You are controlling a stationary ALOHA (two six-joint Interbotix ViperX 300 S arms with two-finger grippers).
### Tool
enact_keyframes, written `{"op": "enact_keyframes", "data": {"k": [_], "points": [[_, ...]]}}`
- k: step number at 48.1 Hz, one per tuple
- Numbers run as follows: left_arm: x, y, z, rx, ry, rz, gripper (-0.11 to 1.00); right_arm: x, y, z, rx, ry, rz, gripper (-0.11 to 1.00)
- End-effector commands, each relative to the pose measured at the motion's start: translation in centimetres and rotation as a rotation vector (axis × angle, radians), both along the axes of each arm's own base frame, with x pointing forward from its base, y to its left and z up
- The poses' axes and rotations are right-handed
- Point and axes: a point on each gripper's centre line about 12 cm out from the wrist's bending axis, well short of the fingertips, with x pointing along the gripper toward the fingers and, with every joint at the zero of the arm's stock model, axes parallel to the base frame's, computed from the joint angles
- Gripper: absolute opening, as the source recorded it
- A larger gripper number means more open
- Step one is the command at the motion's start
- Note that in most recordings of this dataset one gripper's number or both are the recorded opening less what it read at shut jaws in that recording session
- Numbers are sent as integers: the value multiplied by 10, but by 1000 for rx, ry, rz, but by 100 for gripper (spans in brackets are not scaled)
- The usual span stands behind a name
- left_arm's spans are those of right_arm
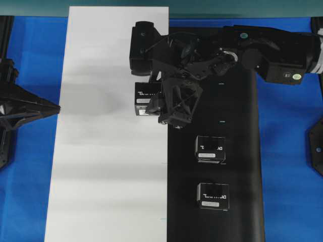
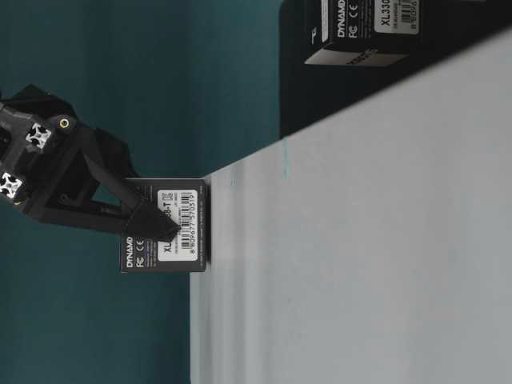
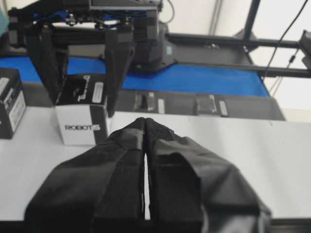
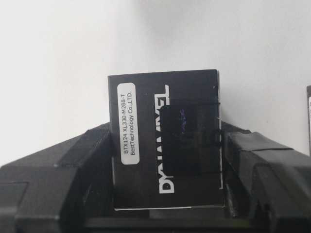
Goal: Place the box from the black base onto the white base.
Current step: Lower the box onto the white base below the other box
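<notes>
Black boxes (image 1: 210,149): four visible

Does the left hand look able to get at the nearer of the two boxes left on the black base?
Probably not as things stand: the left hand sits shut at the far side of the white base, while that box lies across on the black base.

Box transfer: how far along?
Done: one box already sits on the white base. In hand: the right gripper holds a second box between its fingers, at the white base near its edge with the black base. Left: release it; two boxes remain on black.
</notes>
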Motion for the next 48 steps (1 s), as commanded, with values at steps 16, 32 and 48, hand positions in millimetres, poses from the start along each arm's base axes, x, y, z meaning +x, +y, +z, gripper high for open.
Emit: {"op": "enact_keyframes", "data": {"k": [16, 32, 48], "points": [[1, -1, 10, 1, -26, -6, -1, 2, 1, -7, 5, 10, 0, 67], [1, -2, 10, 1, -26, -8, -1, 6, 6, -6, -10, -39, 1, 99], [1, -2, 8, 1, -11, -8, -1, 7, 4, -2, -15, -70, -12, 99]]}}
